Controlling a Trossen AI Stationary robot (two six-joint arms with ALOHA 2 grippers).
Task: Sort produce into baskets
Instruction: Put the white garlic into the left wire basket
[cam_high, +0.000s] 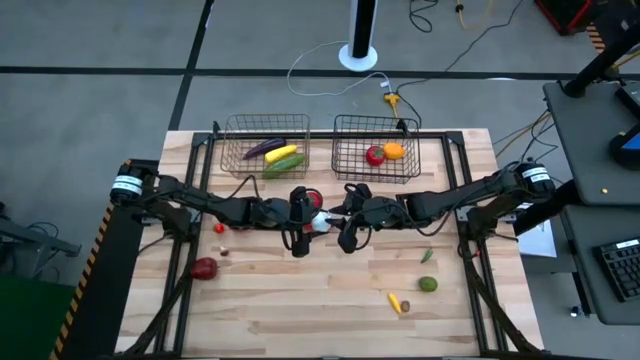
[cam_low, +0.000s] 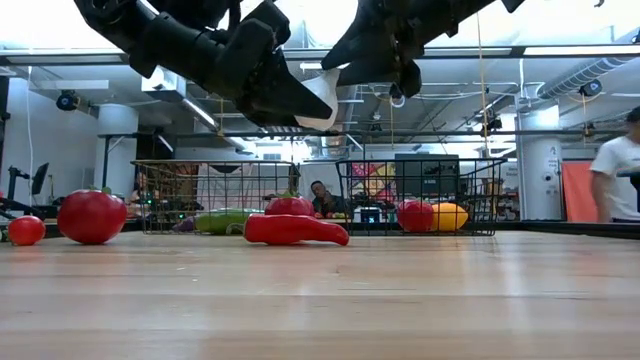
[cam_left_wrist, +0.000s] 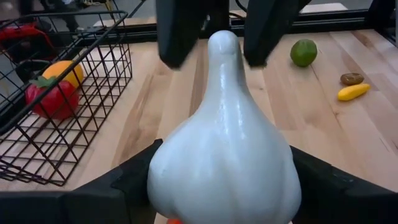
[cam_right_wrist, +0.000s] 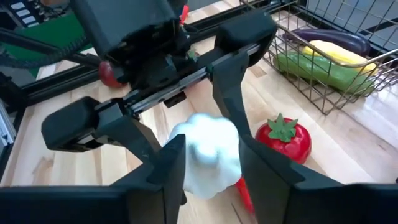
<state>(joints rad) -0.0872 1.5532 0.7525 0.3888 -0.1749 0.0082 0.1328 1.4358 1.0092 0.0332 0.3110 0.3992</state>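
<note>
A white garlic (cam_left_wrist: 224, 162) is held in the air over the table's middle, between both grippers. My left gripper (cam_high: 300, 228) is shut on its bulb. My right gripper (cam_high: 346, 232) faces it from the table's right and is open around its narrow neck. The copper wire basket (cam_high: 228, 150) at the far left holds an eggplant, a corn and a cucumber (cam_high: 283, 165). The darker basket (cam_high: 345, 165) to its right holds a red piece (cam_high: 375, 155) and an orange (cam_high: 394, 151). A tomato (cam_right_wrist: 284, 138) and a long red pepper (cam_low: 295, 230) lie on the table under the grippers. My left gripper pinches the garlic's wide bulb (cam_left_wrist: 168, 180) between its two fingers, one on each side, coming level from the table's left. The garlic is lifted clear, its neck pointing toward my right gripper. My right gripper has the garlic's narrow neck (cam_left_wrist: 222, 46) between its two parted fingers (cam_left_wrist: 180, 31), coming level from the table's right along the garlic's length. In the left wrist view the fingers lie very close on both sides of the neck.
A large red piece (cam_high: 205, 267) and a small tomato (cam_high: 219, 228) lie at the table's left. A lime (cam_high: 428, 284), a small green piece (cam_high: 427, 257) and a yellow piece (cam_high: 395, 301) beside a brown one lie at the near right. People show beyond the table in the low view.
</note>
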